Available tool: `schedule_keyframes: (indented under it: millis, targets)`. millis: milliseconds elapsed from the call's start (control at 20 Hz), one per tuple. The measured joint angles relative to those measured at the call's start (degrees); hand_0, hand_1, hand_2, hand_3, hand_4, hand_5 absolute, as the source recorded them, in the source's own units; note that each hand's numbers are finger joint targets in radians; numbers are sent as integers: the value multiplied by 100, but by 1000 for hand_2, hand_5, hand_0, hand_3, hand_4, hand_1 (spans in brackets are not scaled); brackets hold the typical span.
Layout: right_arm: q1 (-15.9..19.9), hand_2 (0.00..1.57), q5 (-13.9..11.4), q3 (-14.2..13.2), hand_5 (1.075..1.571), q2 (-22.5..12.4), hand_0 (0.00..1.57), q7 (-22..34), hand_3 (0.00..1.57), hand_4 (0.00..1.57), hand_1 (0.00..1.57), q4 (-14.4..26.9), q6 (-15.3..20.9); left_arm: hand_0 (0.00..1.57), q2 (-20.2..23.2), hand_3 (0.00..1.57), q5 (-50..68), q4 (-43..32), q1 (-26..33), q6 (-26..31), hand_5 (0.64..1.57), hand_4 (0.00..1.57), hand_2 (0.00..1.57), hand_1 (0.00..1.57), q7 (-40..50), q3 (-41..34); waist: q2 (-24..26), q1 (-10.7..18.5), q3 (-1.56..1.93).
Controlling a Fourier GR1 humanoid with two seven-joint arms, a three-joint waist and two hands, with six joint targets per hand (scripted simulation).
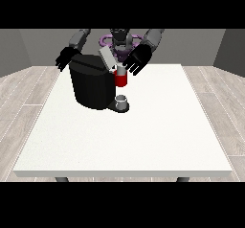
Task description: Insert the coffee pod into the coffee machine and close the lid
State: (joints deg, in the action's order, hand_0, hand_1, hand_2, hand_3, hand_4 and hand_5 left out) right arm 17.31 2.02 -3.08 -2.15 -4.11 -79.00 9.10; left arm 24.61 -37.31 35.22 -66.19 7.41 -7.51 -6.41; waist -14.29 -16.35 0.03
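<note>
The robot hand at the view's left (65,58) was noted spread and empty behind the coffee machine (93,85). The lid (107,58) was seen raised. The coffee pod (121,79) was observed beside the machine's front, under the spread robot hand at the view's right (138,59); whether held cannot be told. Misalignment could jam the pod or block the lid.

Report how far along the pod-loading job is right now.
Done: nothing looks finished; the grey lid of the black coffee machine is tilted up, open. In hand: the hand at the view's right is by the red coffee pod; whether it holds the pod cannot be told. The hand at the view's left hangs behind the machine. Left: seating the pod, closing the lid. A small grey cup waits below.
</note>
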Motion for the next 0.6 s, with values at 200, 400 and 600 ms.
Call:
schedule_keyframes:
  millis: [200, 400, 600]
  targets:
    - [101, 0, 2, -12, 1571, -6, 0, 8, 0, 364, 0, 9, 11, 1220, 50, 1167, -6, -15, -103, 34, 1571, 481, 1266, 1220, -14, -39, -137, -19, 5]
    - [159, 0, 30, -76, 1571, -99, 0, 98, 0, 335, 0, -38, -7, 1204, 73, 1089, -20, -20, -100, 33, 1571, 463, 1226, 1204, -55, -62, -175, -48, 16]
    - [218, 0, 1, -76, 1571, -98, 0, 132, 0, 438, 0, 7, 36, 1134, 11, 999, -64, -38, -119, 71, 1571, 457, 1170, 1134, 13, -33, -142, -8, 7]
